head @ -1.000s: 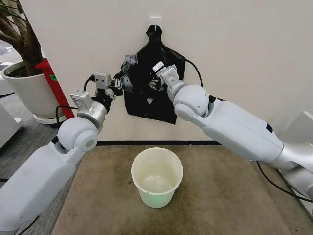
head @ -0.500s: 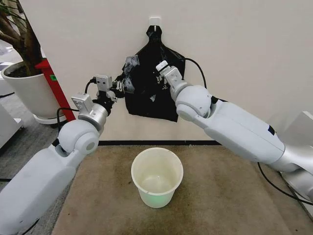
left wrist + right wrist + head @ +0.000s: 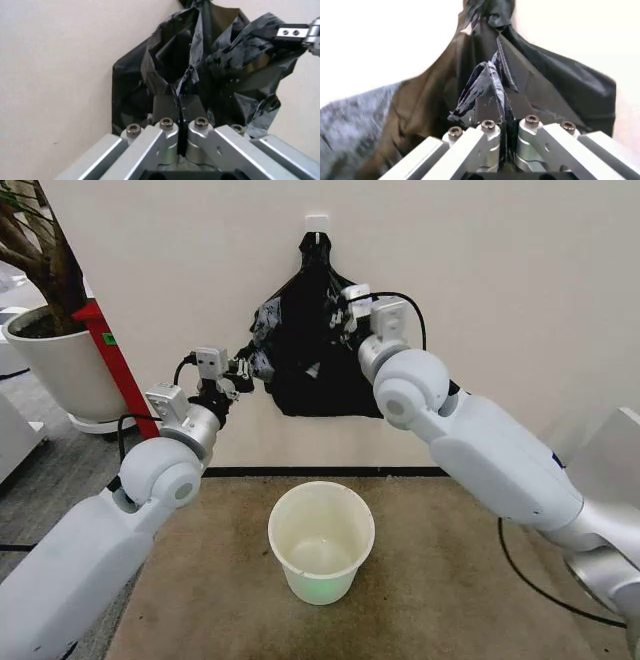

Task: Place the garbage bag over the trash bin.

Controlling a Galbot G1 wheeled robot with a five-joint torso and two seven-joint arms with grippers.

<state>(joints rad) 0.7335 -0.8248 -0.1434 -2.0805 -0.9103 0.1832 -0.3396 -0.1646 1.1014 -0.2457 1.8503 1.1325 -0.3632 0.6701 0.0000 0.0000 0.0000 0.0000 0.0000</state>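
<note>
**Both grippers pinched the black bag against the far wall**

A plain cream wall (image 3: 520, 300) closed off the far side of the scene, with a tan mat (image 3: 200, 580) spread on the floor before it. At far left stood a large white plant pot (image 3: 55, 370) holding a tree trunk, and a red post (image 3: 112, 355) leaned just beside it.

The garbage bag (image 3: 315, 350) hung from a small white hook (image 3: 317, 222) high on the wall, its glossy black film bunched and crinkled, pulled wide to both sides. The left gripper (image 3: 243, 368) sat at the bag's left edge, its fingers (image 3: 167, 108) pressed together with a fold of film caught between them. The right gripper (image 3: 350, 310) sat at the bag's upper right, its fingers (image 3: 487, 108) likewise clamped on a ridge of the plastic.

The trash bin (image 3: 321, 542) stood upright on the mat, nearer than the bag and below it, well apart from both grippers. Its interior was bare and cream-white.
</note>
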